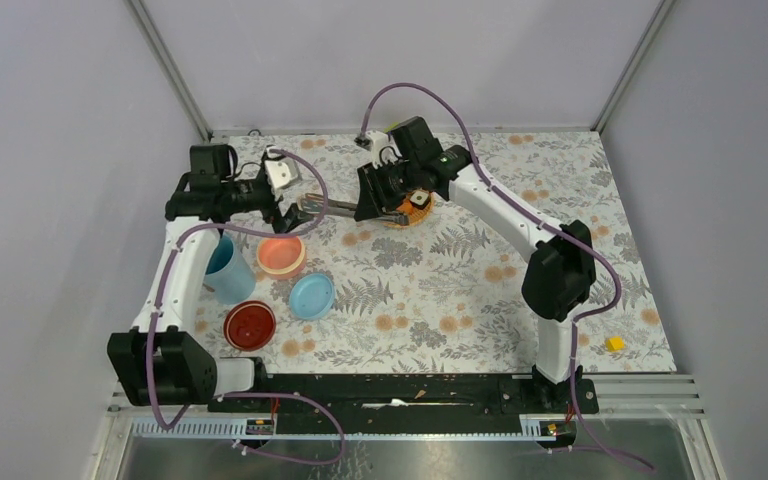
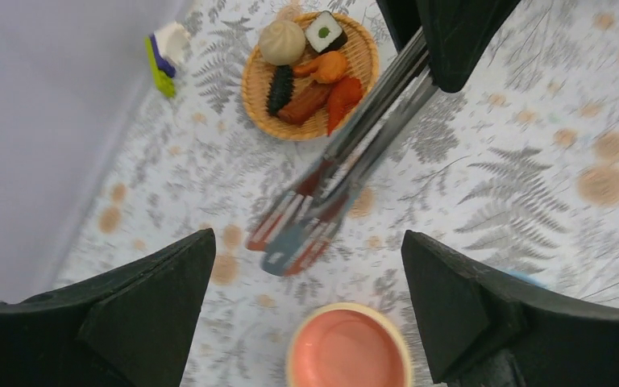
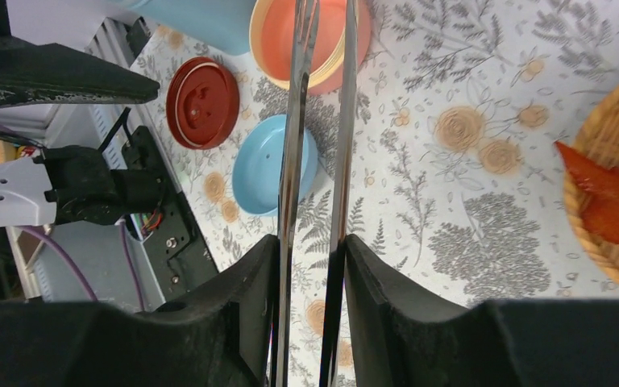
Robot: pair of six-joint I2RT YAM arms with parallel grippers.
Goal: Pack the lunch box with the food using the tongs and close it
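My right gripper (image 3: 310,250) is shut on the silver tongs (image 3: 290,145), one arm against each finger. The tongs (image 1: 318,207) point left from the right gripper (image 1: 372,198), with their tips (image 2: 290,238) in the air beyond the pink-orange inner bowl (image 2: 348,347). My left gripper (image 2: 308,236) hangs open over that bowl (image 1: 281,254), gripping nothing. The food (image 2: 310,72) lies on the orange woven plate (image 2: 254,85): a beige round, a sushi roll, a dark piece and orange chunks. The light blue tub (image 1: 228,268) stands under the left arm, and its blue lid (image 1: 312,296) lies flat nearby.
A red lid (image 1: 249,325) lies in front of the tub. A small white, blue and green thing (image 2: 161,56) sits by the back wall. A yellow block (image 1: 615,343) rests at the near right. The right arm's elbow (image 1: 558,270) stands over the right side.
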